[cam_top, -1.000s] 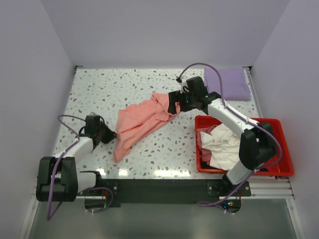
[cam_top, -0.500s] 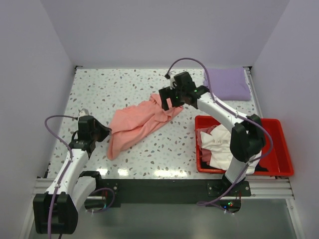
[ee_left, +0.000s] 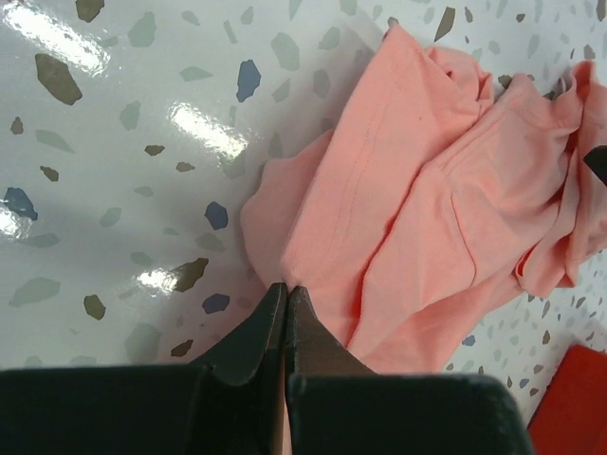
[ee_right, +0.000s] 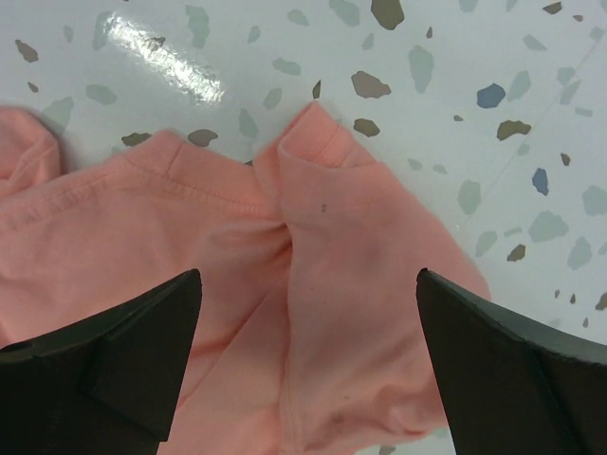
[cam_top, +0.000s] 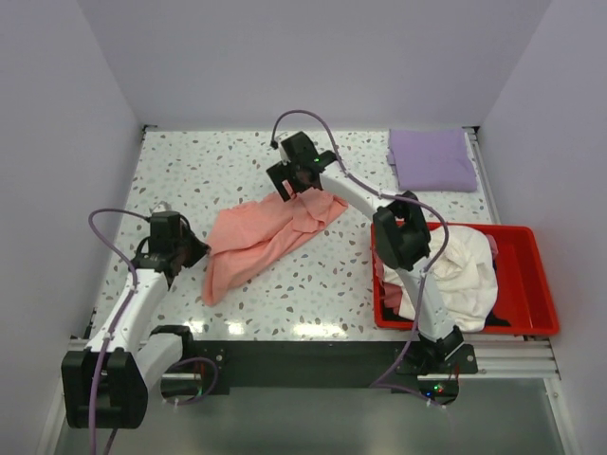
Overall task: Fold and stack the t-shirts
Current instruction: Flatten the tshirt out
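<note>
A salmon-pink t-shirt (cam_top: 266,232) lies crumpled on the speckled table (cam_top: 190,171), mid-left. My left gripper (cam_top: 199,251) is shut on its left edge; in the left wrist view the jaws (ee_left: 286,289) pinch the pink cloth (ee_left: 427,209). My right gripper (cam_top: 296,185) is open, just above the shirt's far corner; in the right wrist view the wide-apart fingers (ee_right: 308,277) straddle a pink sleeve (ee_right: 332,199) without touching it. A folded lavender t-shirt (cam_top: 433,158) lies at the back right. A cream-white t-shirt (cam_top: 460,275) sits in the red bin.
The red plastic bin (cam_top: 526,303) stands at the near right, with something dark under the cream cloth. Its corner shows in the left wrist view (ee_left: 580,403). White walls enclose the table on three sides.
My right gripper has moved left along the shirt's far edge and now stands open over it. My left gripper drew the shirt's left edge leftward, then held still.
</note>
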Action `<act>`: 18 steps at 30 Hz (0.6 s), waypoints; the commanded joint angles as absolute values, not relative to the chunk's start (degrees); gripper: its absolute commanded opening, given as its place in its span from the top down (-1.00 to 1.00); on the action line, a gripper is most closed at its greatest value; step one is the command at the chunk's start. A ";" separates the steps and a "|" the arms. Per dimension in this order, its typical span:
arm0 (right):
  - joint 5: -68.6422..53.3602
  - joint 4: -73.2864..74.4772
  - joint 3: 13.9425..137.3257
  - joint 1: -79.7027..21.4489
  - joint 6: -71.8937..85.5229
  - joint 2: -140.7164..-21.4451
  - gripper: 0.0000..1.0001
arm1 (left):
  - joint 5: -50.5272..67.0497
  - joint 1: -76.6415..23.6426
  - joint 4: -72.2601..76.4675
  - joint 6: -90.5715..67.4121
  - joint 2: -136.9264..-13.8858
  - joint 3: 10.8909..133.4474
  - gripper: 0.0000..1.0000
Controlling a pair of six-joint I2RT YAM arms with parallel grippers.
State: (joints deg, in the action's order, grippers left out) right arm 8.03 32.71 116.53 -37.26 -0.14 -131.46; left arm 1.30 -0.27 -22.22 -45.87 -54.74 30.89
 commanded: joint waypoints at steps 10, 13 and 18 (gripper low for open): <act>12.65 28.66 116.90 -37.79 -0.88 -135.53 -0.65 | -2.64 0.00 -27.77 -44.56 -58.53 36.74 0.97; 12.74 26.81 116.02 -37.88 -1.32 -135.18 -0.44 | -3.25 0.00 -28.39 -44.38 -59.32 37.62 0.92; 12.31 25.40 116.63 -37.88 -1.58 -135.70 0.14 | -3.16 -0.09 -29.09 -43.59 -60.55 38.93 0.78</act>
State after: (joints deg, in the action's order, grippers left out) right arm 11.18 28.88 116.01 -37.60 -1.48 -136.94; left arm -1.85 -0.27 -28.38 -45.17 -60.14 36.03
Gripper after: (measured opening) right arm 0.490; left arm 0.101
